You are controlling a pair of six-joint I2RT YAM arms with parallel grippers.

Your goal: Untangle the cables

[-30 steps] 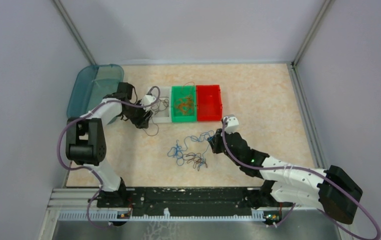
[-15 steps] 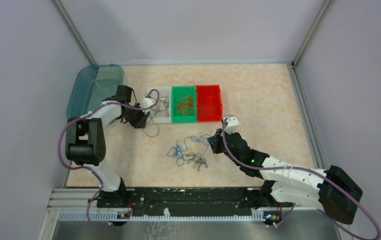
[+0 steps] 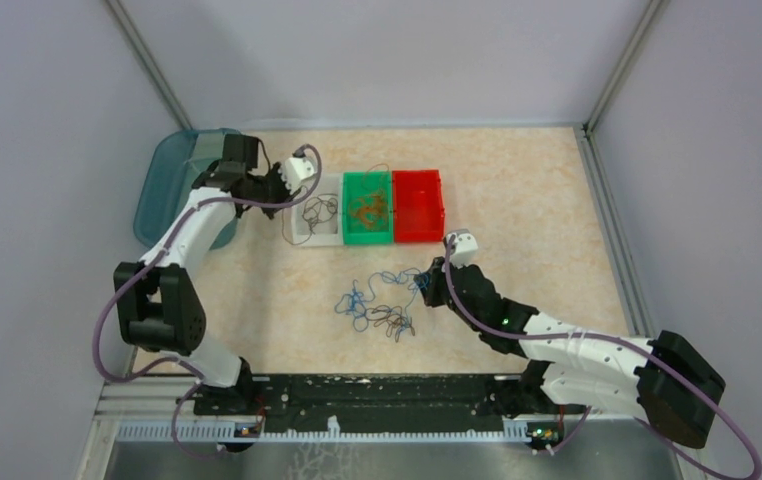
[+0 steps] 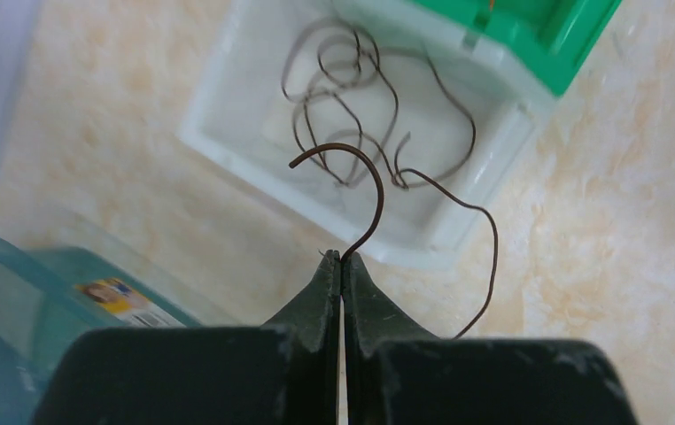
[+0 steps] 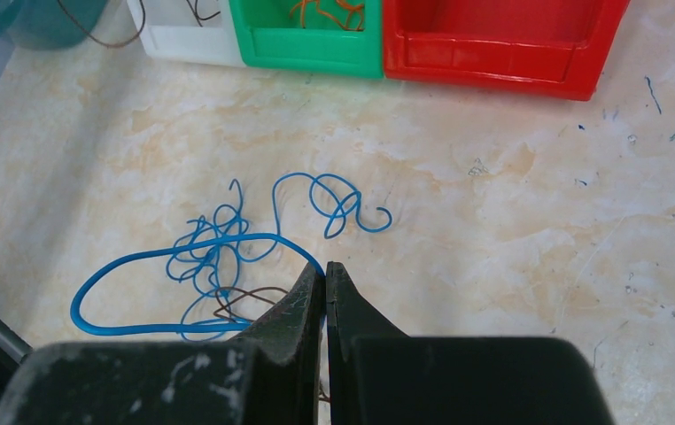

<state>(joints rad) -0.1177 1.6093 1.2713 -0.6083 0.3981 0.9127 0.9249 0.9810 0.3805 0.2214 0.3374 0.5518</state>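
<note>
The left arm (image 3: 189,228) and right arm (image 3: 582,352) have white links and bulky black joints, each trailed by a thick lilac cable (image 3: 105,320). The left gripper (image 4: 341,258) and right gripper (image 5: 325,266) have matte black, tapered fingers (image 5: 290,310), scuffed pale. A tiny green light (image 3: 505,321) shows on the right arm.

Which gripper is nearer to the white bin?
Left. The left gripper hangs just beside the white bin, pinching a brown wire; the right gripper is far off, pinching a blue wire.

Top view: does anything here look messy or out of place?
Yes: a tangled clump of blue and dark cables lies loose on the table in front of the three bins, not sorted inside them.
</note>
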